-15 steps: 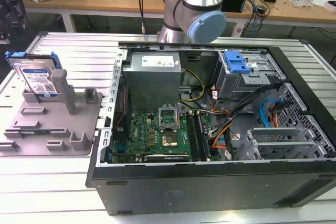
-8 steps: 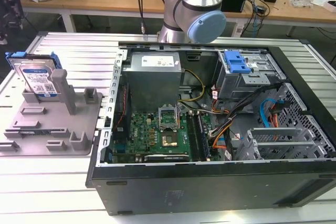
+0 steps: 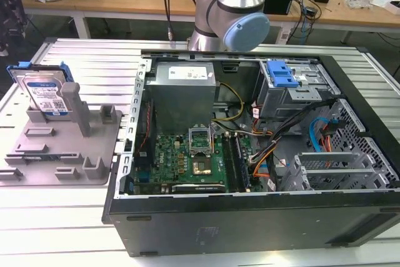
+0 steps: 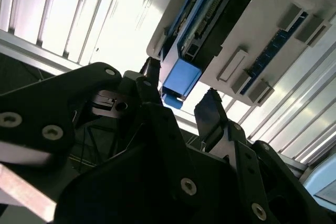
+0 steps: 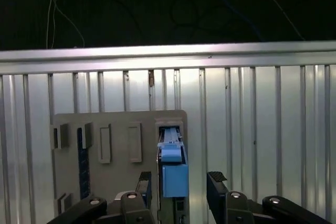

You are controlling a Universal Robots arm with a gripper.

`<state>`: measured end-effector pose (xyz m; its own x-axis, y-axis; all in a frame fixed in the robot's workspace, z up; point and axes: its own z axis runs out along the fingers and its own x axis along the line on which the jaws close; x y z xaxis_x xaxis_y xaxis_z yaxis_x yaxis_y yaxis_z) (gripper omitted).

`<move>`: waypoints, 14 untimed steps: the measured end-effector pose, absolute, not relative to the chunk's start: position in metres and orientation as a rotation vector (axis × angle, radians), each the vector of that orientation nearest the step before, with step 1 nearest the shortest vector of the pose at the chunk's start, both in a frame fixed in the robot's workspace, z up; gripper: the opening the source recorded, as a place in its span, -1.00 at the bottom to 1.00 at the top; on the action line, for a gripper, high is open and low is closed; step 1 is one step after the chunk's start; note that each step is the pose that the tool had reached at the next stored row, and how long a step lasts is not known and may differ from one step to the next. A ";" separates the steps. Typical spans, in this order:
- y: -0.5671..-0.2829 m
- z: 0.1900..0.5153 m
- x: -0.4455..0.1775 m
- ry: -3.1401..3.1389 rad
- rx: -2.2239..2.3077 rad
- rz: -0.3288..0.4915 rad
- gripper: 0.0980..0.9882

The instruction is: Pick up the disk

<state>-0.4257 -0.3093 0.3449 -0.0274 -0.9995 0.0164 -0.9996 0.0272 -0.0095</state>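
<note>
First wrist view | tool (image 5: 179,176) spread either side of disk (image 5: 172,153) | disk seated in grey fixture (image 5: 118,124)

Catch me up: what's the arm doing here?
The arm is lined up on the disk, which stands on edge in the grey fixture beside the open computer case. In both wrist views the gripper looks down on the disk's blue-railed edge with its fingers open, one to each side. Nothing is gripped, and the disk is not lifted yet.
</note>
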 end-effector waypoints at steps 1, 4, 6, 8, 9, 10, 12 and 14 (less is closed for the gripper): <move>-0.310 0.344 -0.425 -2.248 2.187 0.029 0.00; -0.310 0.341 -0.421 -2.248 2.187 0.029 0.00; -0.310 0.339 -0.421 -2.247 2.187 0.029 0.00; -0.311 0.337 -0.421 -2.247 2.187 0.029 0.00; -0.312 0.336 -0.421 -2.247 2.187 0.029 0.00; -0.313 0.335 -0.421 -2.246 2.187 0.029 0.00; -0.315 0.333 -0.421 -2.246 2.187 0.029 0.00; -0.315 0.330 -0.421 -2.246 2.186 0.030 0.00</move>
